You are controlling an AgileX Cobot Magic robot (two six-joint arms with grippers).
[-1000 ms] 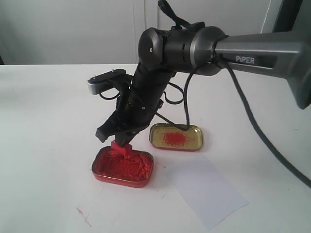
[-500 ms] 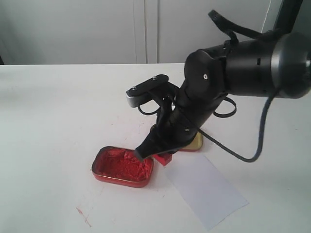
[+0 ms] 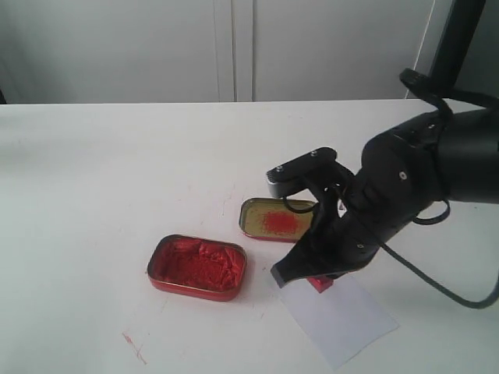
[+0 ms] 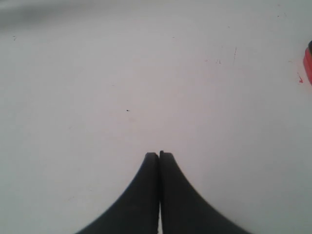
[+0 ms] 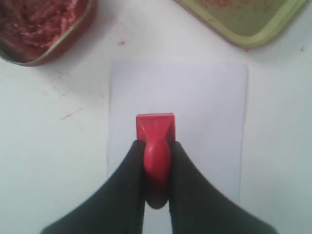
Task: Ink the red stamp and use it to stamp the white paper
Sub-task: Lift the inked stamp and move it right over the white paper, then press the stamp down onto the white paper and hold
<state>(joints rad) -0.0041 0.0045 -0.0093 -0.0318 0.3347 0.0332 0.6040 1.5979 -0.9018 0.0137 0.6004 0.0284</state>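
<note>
The red stamp (image 5: pixel 155 127) was pinched by its handle in the right tool (image 5: pixel 156 146), right over the white paper (image 5: pixel 204 107). Touching or not, couldn't tell. The left tool (image 4: pixel 159 156) was pressed together above the counter (image 4: pixel 97 73).

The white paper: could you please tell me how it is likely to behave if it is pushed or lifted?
The white paper looks thin and lies flat on the table, so it is probably floppy and light. Nothing but the red stamp over it could hold it down, so a sideways nudge would likely slide it rather than tip or roll it.
</note>
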